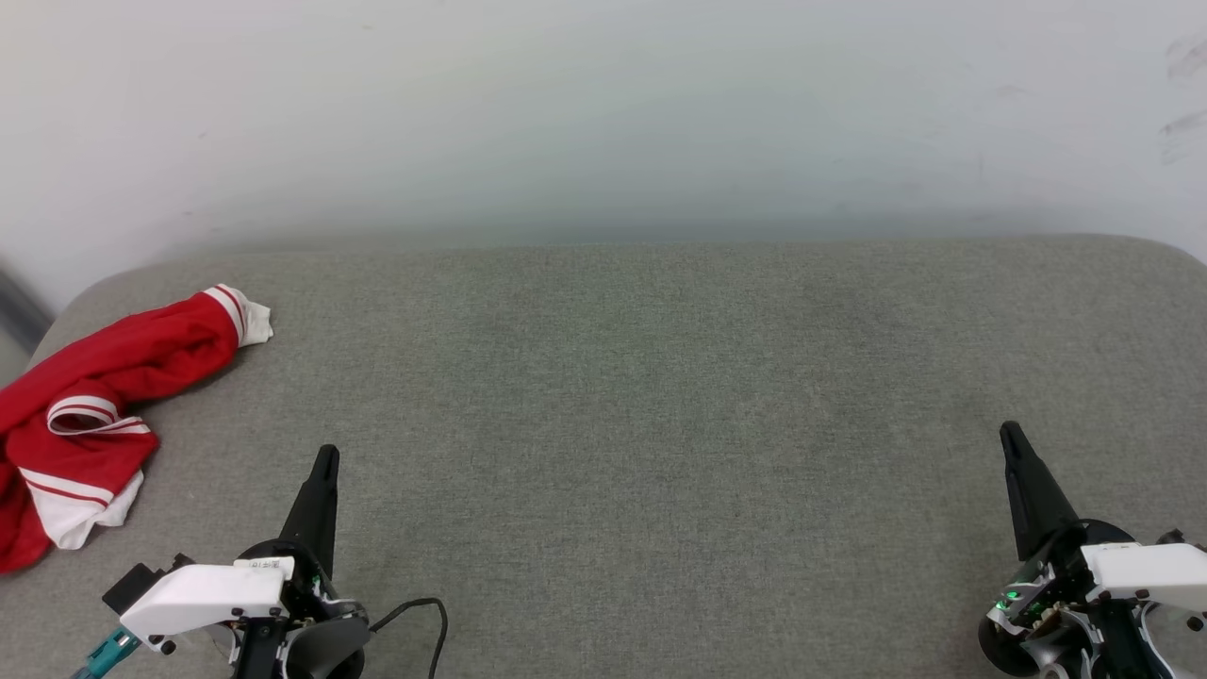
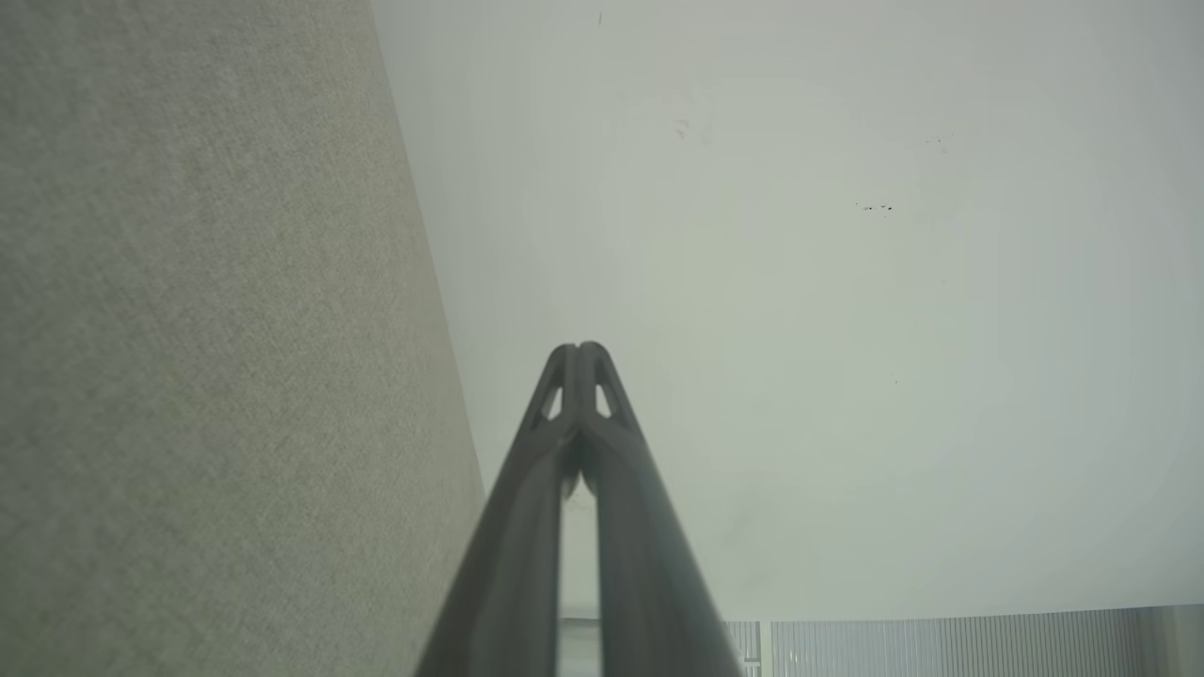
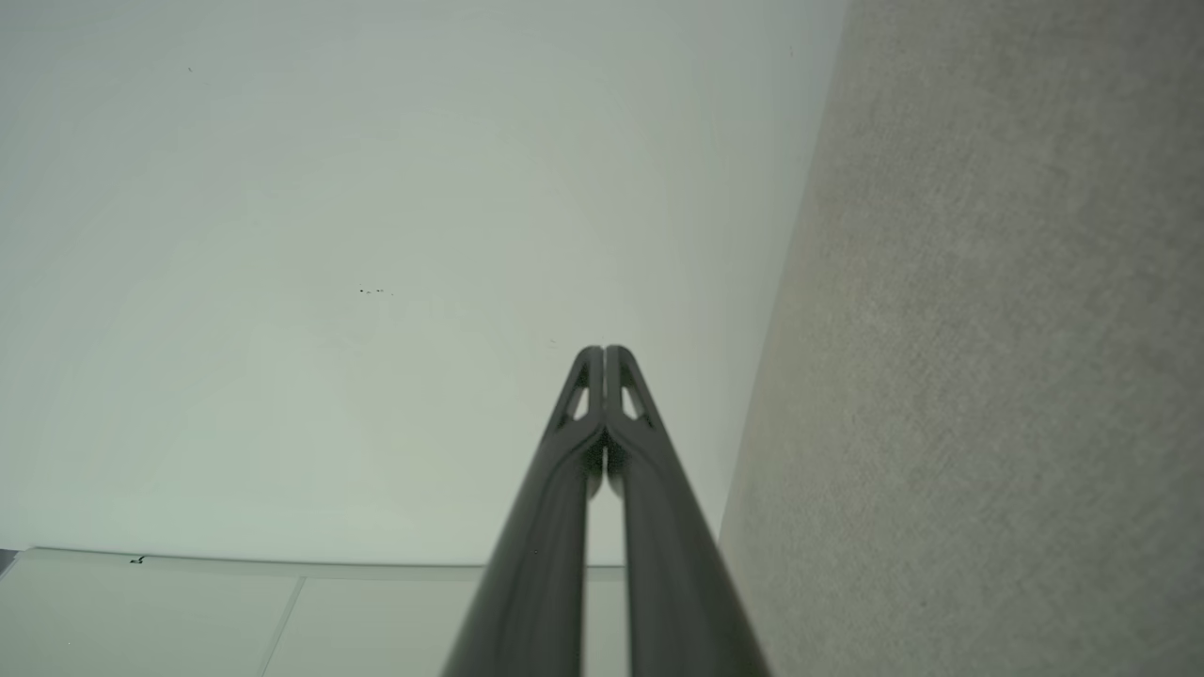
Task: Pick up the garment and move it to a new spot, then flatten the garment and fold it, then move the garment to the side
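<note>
Red jersey T-shirt, white sleeves, red-and-white striped trim, crumpled in a heap, far left edge of grey surface

Grey fabric-covered bench with rounded far corners. A crumpled red jersey T-shirt with white, red-striped sleeve trim lies on its left edge, running past the frame.

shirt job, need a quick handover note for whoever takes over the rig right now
Left gripper: shut, empty, fingers together, to the right of the shirt.
Right gripper: shut, empty, at the right side of the grey surface.
Shirt: crumpled heap at the surface's left edge, apart from both grippers.
Done: nothing that shows; the shirt is neither flat nor folded.
Left: pick it up, move it to a new spot, flatten, fold, move aside.
</note>
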Robot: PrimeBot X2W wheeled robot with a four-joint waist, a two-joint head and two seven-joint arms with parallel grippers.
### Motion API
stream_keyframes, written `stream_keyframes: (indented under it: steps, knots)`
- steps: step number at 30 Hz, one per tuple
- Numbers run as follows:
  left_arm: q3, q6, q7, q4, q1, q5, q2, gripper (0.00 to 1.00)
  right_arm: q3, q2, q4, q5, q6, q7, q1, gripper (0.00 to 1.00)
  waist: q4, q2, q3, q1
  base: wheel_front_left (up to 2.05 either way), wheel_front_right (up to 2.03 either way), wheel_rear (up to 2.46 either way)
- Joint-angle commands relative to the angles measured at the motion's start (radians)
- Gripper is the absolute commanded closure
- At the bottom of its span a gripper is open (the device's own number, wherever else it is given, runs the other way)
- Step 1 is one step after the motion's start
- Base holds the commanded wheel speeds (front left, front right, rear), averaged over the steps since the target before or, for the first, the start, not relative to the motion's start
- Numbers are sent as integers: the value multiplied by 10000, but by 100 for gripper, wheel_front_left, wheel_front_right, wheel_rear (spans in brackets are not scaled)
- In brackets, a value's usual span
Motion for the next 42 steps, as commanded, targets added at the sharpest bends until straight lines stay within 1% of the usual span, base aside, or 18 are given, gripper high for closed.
stream_keyframes:
  steps: [1,38,39,42]
  knots:
    - [21,-32,36,8,-82,11,-17,100,5,44,12,-43,-3,2,-114,100,0,0,0,0,0,0,0]
    - [21,-34,35,8,-82,11,-17,100,6,44,12,-43,-3,1,-114,100,0,0,0,0,0,0,0]
    - [-10,0,-5,28,14,-1,0,0,2,0,24,2,2,-1,20,0,0,0,0,0,0,0,0]
    - [-61,11,-27,249,229,4,-25,0,12,2,251,-4,-2,-10,237,0,0,0,1,0,0,0,0]
